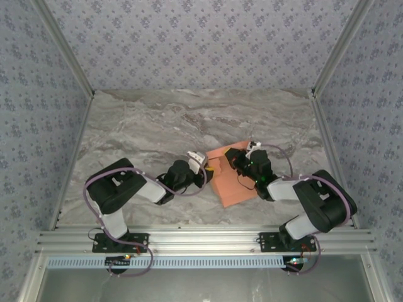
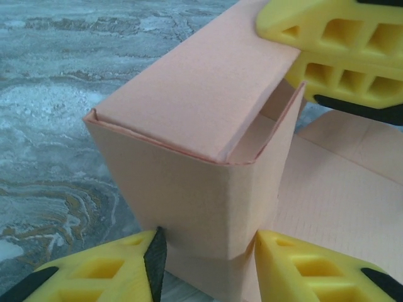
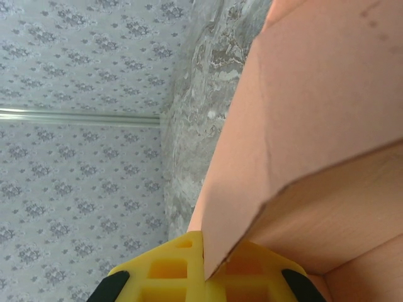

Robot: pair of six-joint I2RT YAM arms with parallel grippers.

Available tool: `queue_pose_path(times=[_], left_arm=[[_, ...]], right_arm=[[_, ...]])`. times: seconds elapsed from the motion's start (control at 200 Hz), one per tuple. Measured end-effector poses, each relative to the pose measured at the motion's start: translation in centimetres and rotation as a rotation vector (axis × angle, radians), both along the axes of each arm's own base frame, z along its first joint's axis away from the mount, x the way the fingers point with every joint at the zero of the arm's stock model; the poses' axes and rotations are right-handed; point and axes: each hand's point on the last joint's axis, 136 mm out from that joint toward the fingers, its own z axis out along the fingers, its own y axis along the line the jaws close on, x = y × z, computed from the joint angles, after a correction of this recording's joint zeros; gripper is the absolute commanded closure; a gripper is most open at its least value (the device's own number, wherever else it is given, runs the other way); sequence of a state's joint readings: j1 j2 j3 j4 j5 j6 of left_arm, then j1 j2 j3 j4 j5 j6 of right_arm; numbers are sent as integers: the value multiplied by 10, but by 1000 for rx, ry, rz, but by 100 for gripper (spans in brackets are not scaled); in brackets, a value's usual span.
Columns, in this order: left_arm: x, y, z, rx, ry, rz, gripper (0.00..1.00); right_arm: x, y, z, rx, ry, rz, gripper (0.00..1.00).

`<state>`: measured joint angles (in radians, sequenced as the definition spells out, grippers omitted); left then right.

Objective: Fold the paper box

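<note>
Gripped paper box (image 2: 189,189) wall in left hand (image 2: 206,261); pinched flap edge tight in right hand (image 3: 204,267); risked tearing thin card if tugged apart.

paper box (image 3: 315,126) runs off the right edge, right pincer (image 3: 204,272) off the bottom.

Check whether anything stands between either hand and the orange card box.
Nothing visible does. The left hand has its yellow fingers against both sides of the salmon-orange thin-card paper box, and the right hand is pinched shut on one of its panels.
</note>
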<state>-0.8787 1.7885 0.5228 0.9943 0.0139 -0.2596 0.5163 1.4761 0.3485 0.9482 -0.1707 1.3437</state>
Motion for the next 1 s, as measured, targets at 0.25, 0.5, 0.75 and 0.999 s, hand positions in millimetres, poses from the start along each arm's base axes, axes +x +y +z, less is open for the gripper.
queue_pose_path(times=[0.25,0.5,0.75,0.999], left_arm=[[7,-6,-10,16,9,45,50],[13,-14,-6,8,-3,56,48],[16,-23,-10,13,3,45,48],[21,-30,-9,23,-2,41,48]], right_arm=[[-17,-12,7,-2,-3,-82,100],[-29,-28,19,-39,3,-150,100],[-33,-41,8,-46,36,-209,100],[-30,-48,6,-44,47,-250,100]])
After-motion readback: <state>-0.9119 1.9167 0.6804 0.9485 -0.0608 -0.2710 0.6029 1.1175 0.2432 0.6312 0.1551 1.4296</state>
